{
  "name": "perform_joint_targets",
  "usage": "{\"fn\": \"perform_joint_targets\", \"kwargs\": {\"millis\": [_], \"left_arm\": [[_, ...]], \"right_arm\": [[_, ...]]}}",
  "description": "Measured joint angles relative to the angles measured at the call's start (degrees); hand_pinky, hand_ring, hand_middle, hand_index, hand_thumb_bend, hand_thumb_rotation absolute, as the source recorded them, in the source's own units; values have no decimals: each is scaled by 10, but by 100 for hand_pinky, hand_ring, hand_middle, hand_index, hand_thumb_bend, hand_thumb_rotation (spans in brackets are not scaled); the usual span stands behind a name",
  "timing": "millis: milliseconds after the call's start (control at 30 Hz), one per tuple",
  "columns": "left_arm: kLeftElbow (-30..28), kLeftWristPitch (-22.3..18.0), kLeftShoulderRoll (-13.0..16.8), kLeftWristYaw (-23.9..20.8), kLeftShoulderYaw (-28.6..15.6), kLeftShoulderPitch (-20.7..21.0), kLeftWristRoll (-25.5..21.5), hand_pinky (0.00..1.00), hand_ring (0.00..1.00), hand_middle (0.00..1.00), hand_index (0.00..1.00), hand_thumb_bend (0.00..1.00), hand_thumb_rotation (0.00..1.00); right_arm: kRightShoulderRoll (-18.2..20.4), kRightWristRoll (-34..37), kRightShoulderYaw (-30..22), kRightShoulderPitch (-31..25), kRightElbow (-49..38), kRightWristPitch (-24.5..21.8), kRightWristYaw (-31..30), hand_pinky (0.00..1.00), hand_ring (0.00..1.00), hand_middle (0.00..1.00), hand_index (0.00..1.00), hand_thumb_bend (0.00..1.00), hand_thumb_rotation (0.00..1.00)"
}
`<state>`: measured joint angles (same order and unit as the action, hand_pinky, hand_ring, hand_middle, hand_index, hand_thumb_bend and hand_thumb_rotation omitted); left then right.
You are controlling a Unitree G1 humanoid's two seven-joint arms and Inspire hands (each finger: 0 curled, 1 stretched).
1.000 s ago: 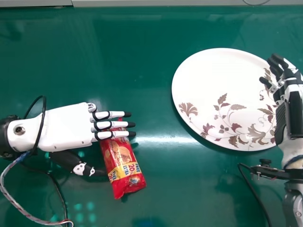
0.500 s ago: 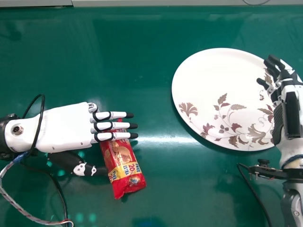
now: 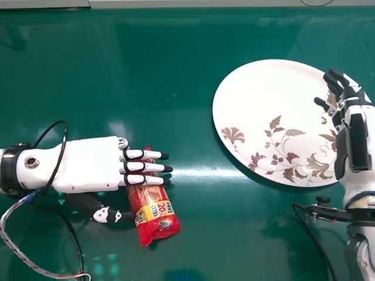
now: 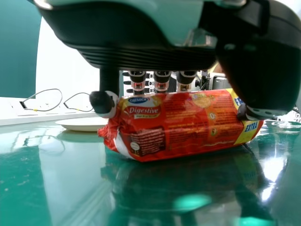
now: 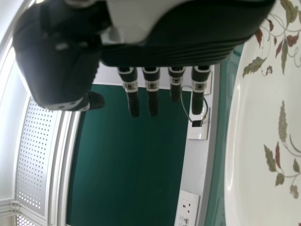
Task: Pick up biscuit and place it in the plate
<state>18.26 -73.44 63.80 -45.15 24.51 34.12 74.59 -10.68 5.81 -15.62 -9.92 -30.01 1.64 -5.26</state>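
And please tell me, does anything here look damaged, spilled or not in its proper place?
Nothing stands out. The biscuit packet lies a little slanted on the table, with no tear or spilled crumbs visible, and the plate sits flat, with no visible crack.

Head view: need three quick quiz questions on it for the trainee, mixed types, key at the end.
1. Fill in: the plate lies on the robot's ____ side of the biscuit packet.
2. Multiple choice: whose fingers extend over the packet? A) the left hand's B) the right hand's C) a person's
3. True or false: the packet lies on the plate.

Key: 1 right; 2 A; 3 false.
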Motion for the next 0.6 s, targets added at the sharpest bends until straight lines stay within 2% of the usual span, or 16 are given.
{"fn": "perform_joint_targets", "kwargs": {"millis": [133,200,233,267,300,367,400,467,500,533,600], "left_arm": [[4,-7,-2,27,7,11,-8,0,100,94,90,66,29],[2,-7,-2,36,8,14,-15,0,98,91,87,62,24],[1,-8,-2,43,8,16,-18,0,93,86,81,62,19],[1,-10,-4,48,10,19,-24,2,81,74,71,65,11],[3,-12,-8,58,13,24,-33,16,69,63,62,66,5],[4,-14,-14,72,17,31,-37,23,54,52,51,57,1],[2,-14,-17,78,19,32,-38,23,50,50,47,54,1],[2,-15,-27,88,21,33,-46,16,44,49,38,52,0],[3,-15,-32,90,23,33,-51,10,23,30,34,66,0],[5,-14,-36,91,25,33,-53,6,15,22,32,70,0],[-2,-3,-41,90,30,33,-48,1,5,12,29,74,0]], "right_arm": [[1,1,0,0,0,0,0,88,92,93,90,41,43],[1,2,0,0,-1,0,0,88,92,93,91,40,42],[1,3,0,0,-2,-1,0,88,92,93,91,40,42],[1,3,-1,0,-2,-1,0,87,92,93,90,40,41],[1,3,-1,0,-2,-1,0,88,92,93,91,39,41],[1,4,-1,1,-2,-1,0,88,93,93,91,39,39],[1,5,-2,0,-2,-1,0,87,92,93,91,38,38],[1,6,-2,1,-3,0,0,87,92,93,91,38,37],[1,6,-2,1,-3,1,0,85,92,93,91,38,37],[1,6,-3,1,-3,2,1,85,91,92,90,39,38],[1,3,-3,1,-3,10,4,84,91,92,90,39,39]]}}
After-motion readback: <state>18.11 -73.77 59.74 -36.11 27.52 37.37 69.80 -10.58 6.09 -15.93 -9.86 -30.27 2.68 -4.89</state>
